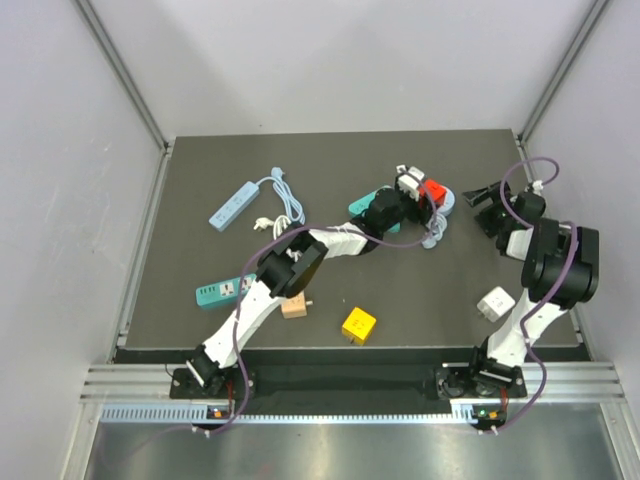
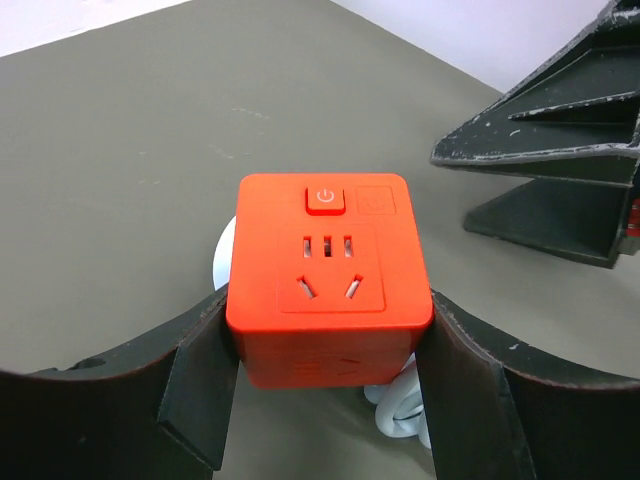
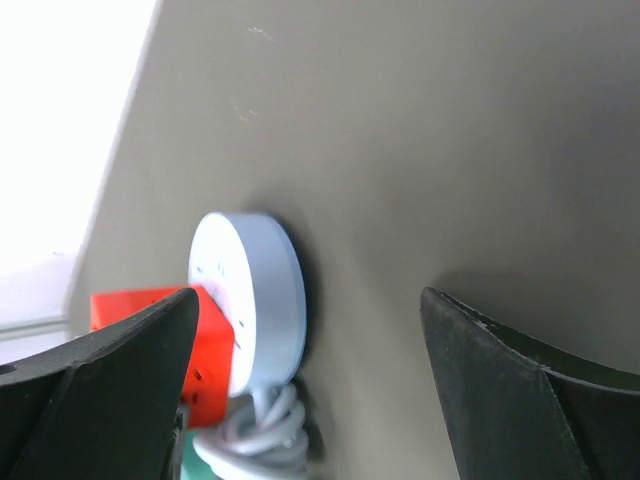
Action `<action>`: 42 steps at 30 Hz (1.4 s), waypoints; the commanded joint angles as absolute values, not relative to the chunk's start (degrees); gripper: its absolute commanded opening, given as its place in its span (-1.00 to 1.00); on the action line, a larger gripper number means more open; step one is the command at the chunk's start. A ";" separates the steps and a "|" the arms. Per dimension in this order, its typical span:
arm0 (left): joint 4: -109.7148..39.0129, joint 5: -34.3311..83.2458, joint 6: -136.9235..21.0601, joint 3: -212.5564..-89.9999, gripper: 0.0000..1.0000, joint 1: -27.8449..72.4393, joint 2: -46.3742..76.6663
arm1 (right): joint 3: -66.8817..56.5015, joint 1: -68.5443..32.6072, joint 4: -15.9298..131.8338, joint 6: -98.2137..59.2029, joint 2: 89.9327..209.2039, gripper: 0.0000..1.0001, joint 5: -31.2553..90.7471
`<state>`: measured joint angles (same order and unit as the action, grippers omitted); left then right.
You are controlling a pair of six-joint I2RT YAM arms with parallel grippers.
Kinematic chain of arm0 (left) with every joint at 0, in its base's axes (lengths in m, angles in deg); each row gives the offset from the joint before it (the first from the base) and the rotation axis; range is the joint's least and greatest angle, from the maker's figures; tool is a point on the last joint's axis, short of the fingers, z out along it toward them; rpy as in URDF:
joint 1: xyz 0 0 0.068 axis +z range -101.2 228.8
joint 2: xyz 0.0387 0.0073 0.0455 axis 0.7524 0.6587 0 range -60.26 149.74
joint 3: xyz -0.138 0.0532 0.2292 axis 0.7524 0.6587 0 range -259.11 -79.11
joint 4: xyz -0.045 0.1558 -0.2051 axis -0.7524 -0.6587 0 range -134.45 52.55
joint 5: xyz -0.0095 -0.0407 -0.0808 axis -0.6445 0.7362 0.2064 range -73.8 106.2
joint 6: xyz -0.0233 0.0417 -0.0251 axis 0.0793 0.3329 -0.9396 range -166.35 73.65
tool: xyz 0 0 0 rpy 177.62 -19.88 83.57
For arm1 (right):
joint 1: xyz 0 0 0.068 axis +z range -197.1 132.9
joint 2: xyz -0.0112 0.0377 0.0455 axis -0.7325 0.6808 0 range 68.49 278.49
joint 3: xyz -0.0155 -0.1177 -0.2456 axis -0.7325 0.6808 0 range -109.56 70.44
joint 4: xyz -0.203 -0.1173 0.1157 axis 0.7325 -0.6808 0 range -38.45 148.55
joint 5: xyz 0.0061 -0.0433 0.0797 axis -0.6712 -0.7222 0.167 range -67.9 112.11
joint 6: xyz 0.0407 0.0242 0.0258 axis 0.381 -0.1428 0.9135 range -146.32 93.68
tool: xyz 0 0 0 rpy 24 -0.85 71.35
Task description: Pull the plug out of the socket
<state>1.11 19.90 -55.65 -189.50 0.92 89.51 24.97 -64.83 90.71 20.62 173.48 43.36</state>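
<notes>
Left wrist: our left pincer clamps the red cube, at 1 o'clock on the table. Our right pincer gapes; unheld, the round socket, seemingly joined, could drag along.

Seen from above and behind the arm bases, the fixed overhead camera looks down on the whole dark table. The left wrist camera sits very close, facing along the left gripper at the red socket cube (it fills mid-frame). The right wrist camera, rolled sideways and farther back, looks out through the right gripper across the tabletop. All three views share the cube; overhead and right wrist also share the round white socket.
</notes>
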 commanded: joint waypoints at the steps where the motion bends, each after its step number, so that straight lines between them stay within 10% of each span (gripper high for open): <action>1: 11.14 21.91 -59.53 -187.13 -1.00 3.35 83.35 | 23.16 -63.18 100.29 24.39 176.49 0.86 44.34; 22: 18.35 30.26 -69.82 -189.15 -1.00 4.94 85.02 | 21.05 -56.33 108.56 29.84 184.50 0.58 45.40; 29: 20.11 30.35 -73.86 -192.84 -1.00 4.85 87.22 | 20.79 -54.66 109.70 31.86 186.43 0.15 45.83; 36: 22.13 24.91 -75.53 -189.69 -1.00 4.85 83.90 | 23.60 -54.22 107.25 28.79 181.70 -1.00 39.96; 42: 28.88 25.25 -78.78 -184.06 -1.00 5.55 79.58 | 25.09 -53.86 100.30 25.19 177.04 -1.00 32.75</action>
<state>12.37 27.16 -74.89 -184.73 4.92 88.88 24.12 -54.93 104.17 30.82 181.00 37.63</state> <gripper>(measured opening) 0.670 0.346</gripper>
